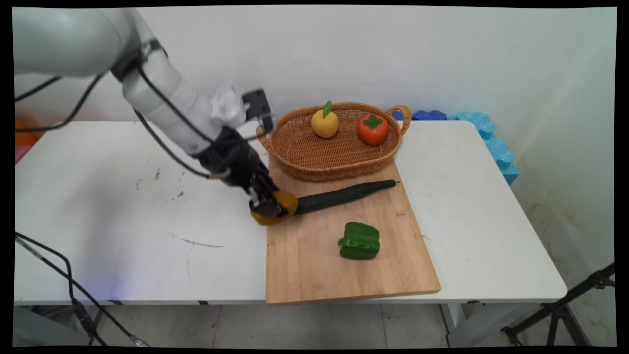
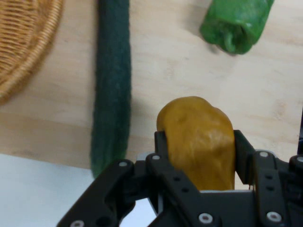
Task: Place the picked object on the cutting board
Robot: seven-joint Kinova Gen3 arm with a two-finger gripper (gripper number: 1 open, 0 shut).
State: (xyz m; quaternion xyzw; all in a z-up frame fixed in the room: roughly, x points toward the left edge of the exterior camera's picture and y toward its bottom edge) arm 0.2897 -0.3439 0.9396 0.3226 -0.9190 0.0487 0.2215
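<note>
My gripper (image 1: 271,206) is shut on an orange-yellow rounded fruit (image 1: 285,202), held at the left edge of the wooden cutting board (image 1: 314,265). In the hand view the fruit (image 2: 201,142) sits between the two black fingers (image 2: 161,146), well above the board (image 2: 189,71). A long dark green cucumber (image 1: 344,195) lies on the board lower than the fruit; the hand view shows the cucumber (image 2: 112,90) to the left. A green bell pepper (image 1: 360,240) rests further out on the board, the pepper (image 2: 235,21) at the hand view's upper right.
A wicker basket (image 1: 314,155) stands at the board's far end, holding a yellow fruit (image 1: 325,123) and a red tomato-like fruit (image 1: 373,129); its rim (image 2: 23,52) shows in the hand view. Blue foam pieces (image 1: 491,137) lie at the table's back right. A tripod (image 1: 560,309) stands off the table's right corner.
</note>
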